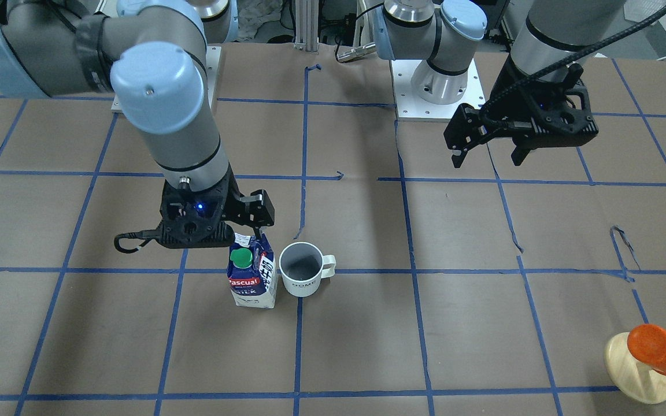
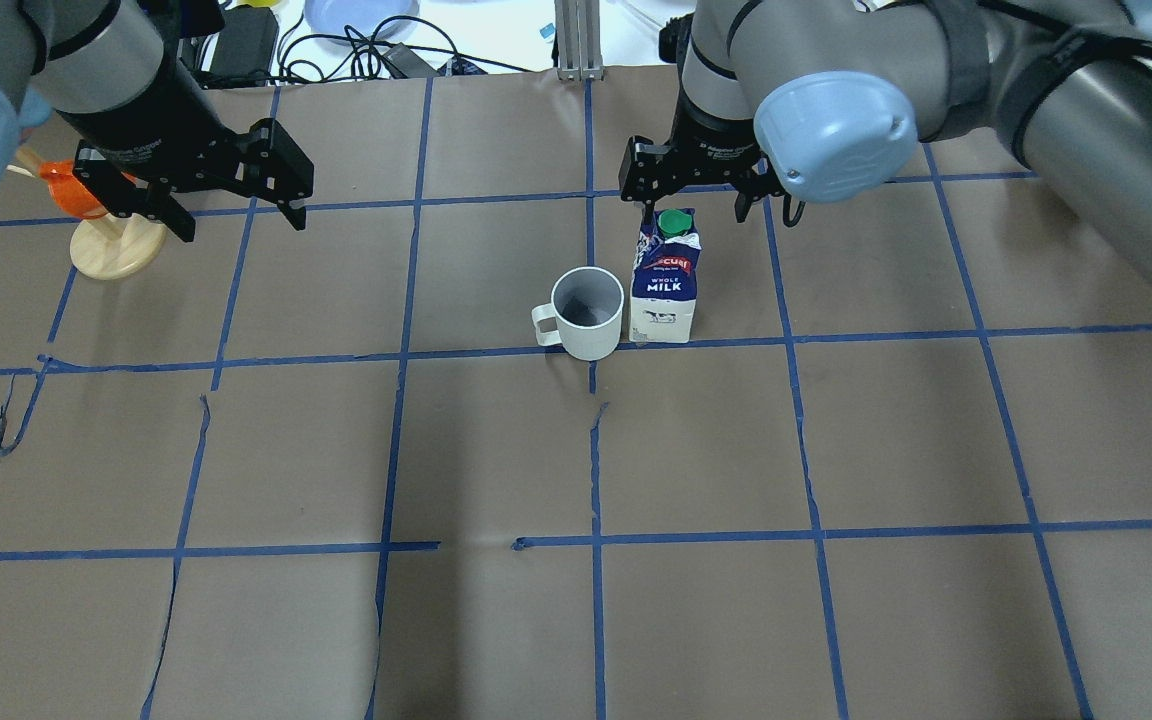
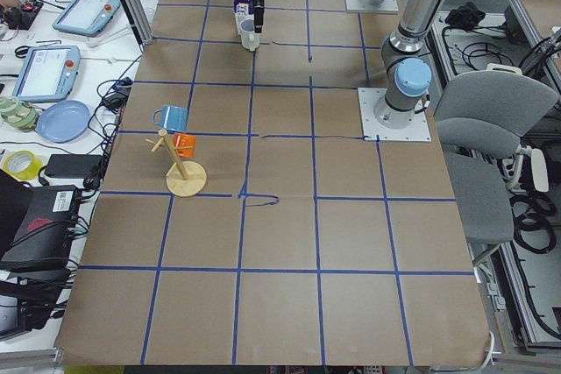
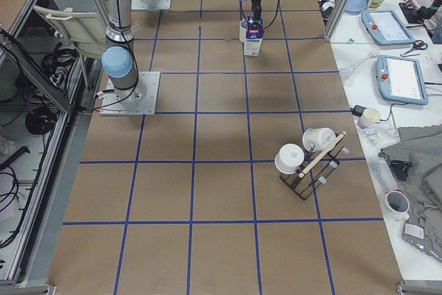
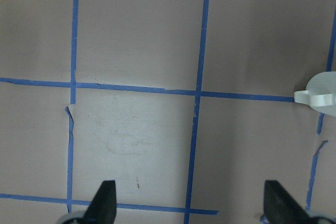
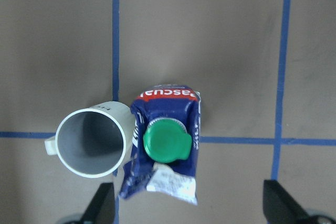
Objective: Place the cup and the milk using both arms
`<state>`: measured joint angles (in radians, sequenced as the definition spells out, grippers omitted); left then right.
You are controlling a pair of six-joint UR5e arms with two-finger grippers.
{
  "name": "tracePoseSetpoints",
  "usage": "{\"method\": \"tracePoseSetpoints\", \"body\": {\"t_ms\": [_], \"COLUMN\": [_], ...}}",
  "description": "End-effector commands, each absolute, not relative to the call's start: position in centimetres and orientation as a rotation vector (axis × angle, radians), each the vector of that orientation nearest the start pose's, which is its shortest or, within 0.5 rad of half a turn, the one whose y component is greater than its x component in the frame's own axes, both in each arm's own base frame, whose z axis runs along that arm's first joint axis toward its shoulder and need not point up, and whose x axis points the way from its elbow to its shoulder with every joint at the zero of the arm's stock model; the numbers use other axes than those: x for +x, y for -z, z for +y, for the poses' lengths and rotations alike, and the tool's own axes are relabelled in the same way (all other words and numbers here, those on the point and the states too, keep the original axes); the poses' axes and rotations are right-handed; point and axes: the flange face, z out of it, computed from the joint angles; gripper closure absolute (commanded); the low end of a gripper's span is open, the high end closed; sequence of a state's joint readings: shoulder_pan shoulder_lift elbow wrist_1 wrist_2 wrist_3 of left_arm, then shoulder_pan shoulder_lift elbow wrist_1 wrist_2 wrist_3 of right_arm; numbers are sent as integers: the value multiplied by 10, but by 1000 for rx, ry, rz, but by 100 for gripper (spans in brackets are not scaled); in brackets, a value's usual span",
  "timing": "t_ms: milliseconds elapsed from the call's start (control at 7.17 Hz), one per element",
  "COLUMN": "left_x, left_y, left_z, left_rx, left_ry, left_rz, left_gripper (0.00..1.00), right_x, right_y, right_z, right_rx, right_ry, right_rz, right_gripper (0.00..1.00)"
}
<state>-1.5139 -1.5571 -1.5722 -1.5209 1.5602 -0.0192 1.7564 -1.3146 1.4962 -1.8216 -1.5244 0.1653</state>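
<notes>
Mostly cropped, cup (image 5: 321,93) at left wrist view's edge, handle showing

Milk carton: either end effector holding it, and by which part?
Nothing is held. The right end effector hangs open above the milk carton, fingers clear of its sides; the left end effector is open and empty.

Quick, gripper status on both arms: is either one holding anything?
Left gripper: open, holding nothing.
Right gripper: open, fingers spread wide above the milk, not gripping it.
</notes>
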Motion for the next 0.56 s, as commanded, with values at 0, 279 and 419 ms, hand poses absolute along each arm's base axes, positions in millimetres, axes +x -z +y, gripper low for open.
{"method": "tracePoseSetpoints", "body": {"t_ms": [0, 279, 419], "left_x": [-108, -108, -108], "left_y": [-508, -503, -508], "left_z": [-479, -459, -453], "left_rx": [-105, -57, -55], "left_ry": [117, 110, 126], "left_rz": [3157, 3153, 3151], "left_gripper": [0, 0, 0], "right_x": [226, 195, 174], "right_y": [-485, -512, -524], "right_z": [-513, -488, -483], "right_rx": [-66, -91, -96], "right_ry": [141, 99, 109], "right_rz": [3101, 3137, 3141], "right_gripper": [0, 0, 0]}}
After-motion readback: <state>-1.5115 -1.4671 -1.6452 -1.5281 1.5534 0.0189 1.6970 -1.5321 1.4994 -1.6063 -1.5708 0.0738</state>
